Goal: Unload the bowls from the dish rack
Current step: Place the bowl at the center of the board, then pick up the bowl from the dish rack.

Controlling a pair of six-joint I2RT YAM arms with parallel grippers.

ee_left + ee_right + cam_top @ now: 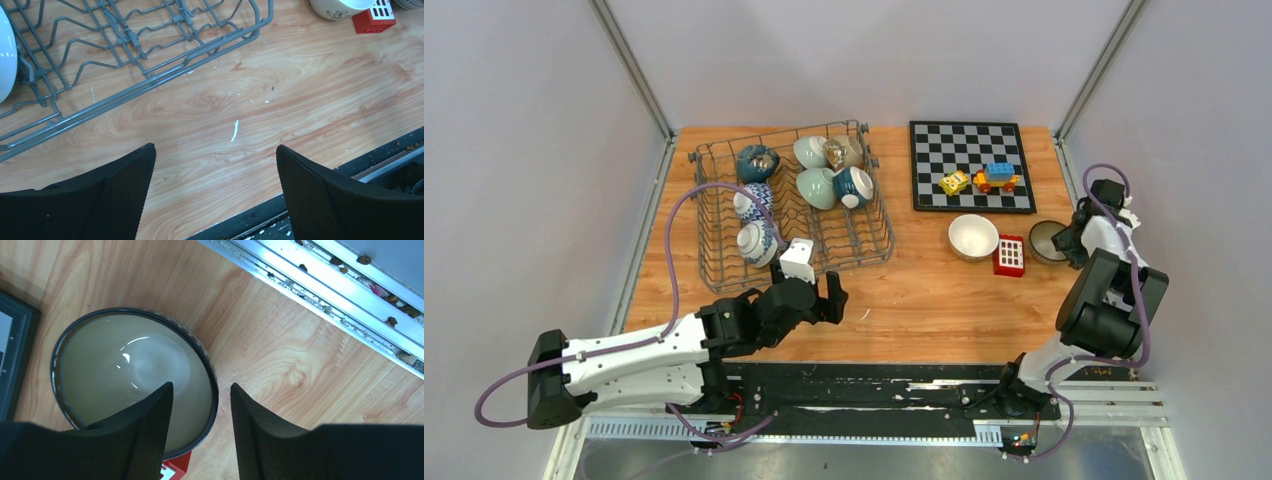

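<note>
The grey wire dish rack (864, 262) stands at the back left and holds several bowls, among them a dark teal one (757, 162), a pale green one (816, 187) and a blue-and-white one (757, 243). My left gripper (814, 298) hovers open over bare wood just in front of the rack (150, 75), nothing between its fingers (125, 185). On the right a dark-rimmed bowl (130, 370) sits upright on the table. My right gripper (201, 387) is open astride its rim, one finger inside, one outside. A cream white bowl (973, 237) stands left of it.
A red block (1009, 255) lies between the two table bowls, its corner (175, 465) showing under the dark-rimmed bowl. A chessboard (969, 165) with toy blocks (996, 177) lies at the back right. The metal frame rail (325, 295) runs close past the right gripper.
</note>
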